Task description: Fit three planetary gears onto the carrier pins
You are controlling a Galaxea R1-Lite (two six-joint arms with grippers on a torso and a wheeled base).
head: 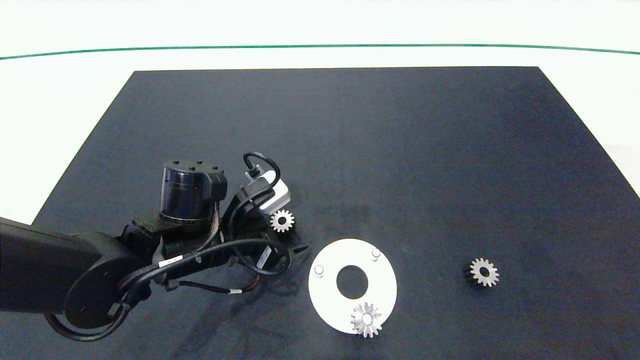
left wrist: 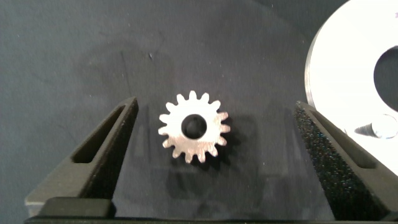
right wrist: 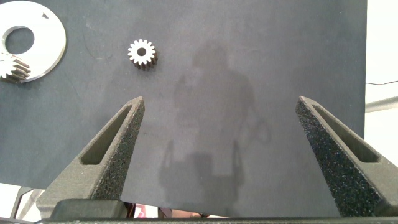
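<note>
One planetary gear (left wrist: 193,126) lies flat on the black mat between the fingers of my left gripper (left wrist: 217,106), which is open and touches nothing. From above, this gear (head: 282,220) sits just left of the white disc (head: 330,300). Two carrier pins (head: 318,270) (head: 376,254) stand bare. A second gear (head: 366,319) sits on the disc's near edge over the third pin. The third gear (head: 484,272) lies on the mat right of the disc. My right gripper (right wrist: 221,101) hangs open well above the mat, off the head view, with that gear (right wrist: 142,54) far ahead of it.
The black mat (head: 350,150) covers most of the white table, whose pale edges show around it. The left arm's dark body and cables (head: 190,250) fill the near left. The disc's rim (left wrist: 348,68) lies close beside one left finger (left wrist: 336,155).
</note>
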